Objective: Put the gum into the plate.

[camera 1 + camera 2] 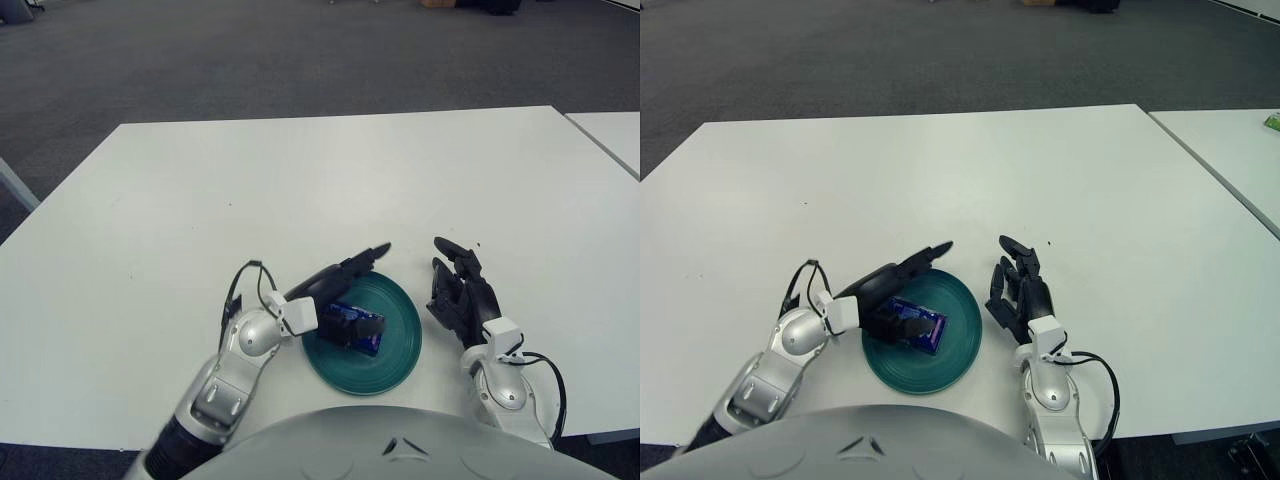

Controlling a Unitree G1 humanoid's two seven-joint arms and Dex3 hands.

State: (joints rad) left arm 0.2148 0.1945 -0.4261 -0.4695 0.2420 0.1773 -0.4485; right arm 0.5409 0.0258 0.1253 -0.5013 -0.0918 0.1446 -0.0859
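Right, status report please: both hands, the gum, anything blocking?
Left hand fingers spread over plate's left rim. Right hand idle, right of plate. Gum lying in plate. No obstruction visible.

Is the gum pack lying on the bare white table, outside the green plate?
No, the blue gum pack lies inside the green plate, with the left hand open just above it.
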